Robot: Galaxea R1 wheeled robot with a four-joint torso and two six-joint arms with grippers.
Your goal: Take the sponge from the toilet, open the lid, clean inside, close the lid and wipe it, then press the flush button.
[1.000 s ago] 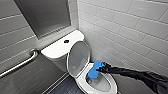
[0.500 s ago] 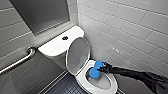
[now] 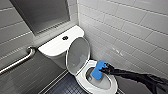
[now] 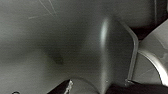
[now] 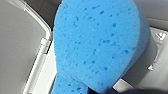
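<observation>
The small bright blue oblong sponge [image 3: 98, 70] sits clamped in the right gripper [image 3: 104, 68], inside the white glossy ceramic toilet [image 3: 80, 79] bowl. The white smooth oval lid [image 3: 78, 55] stands raised

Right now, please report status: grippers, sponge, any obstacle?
Right gripper shut on sponge. Sponge dips into toilet, lid up. No obstacle seen.

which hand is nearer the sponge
Right. The right hand grips the sponge, holding it inside the toilet in front of the raised lid. The left hand sits apart: its wrist view has grey surfaces and no blue.
</observation>
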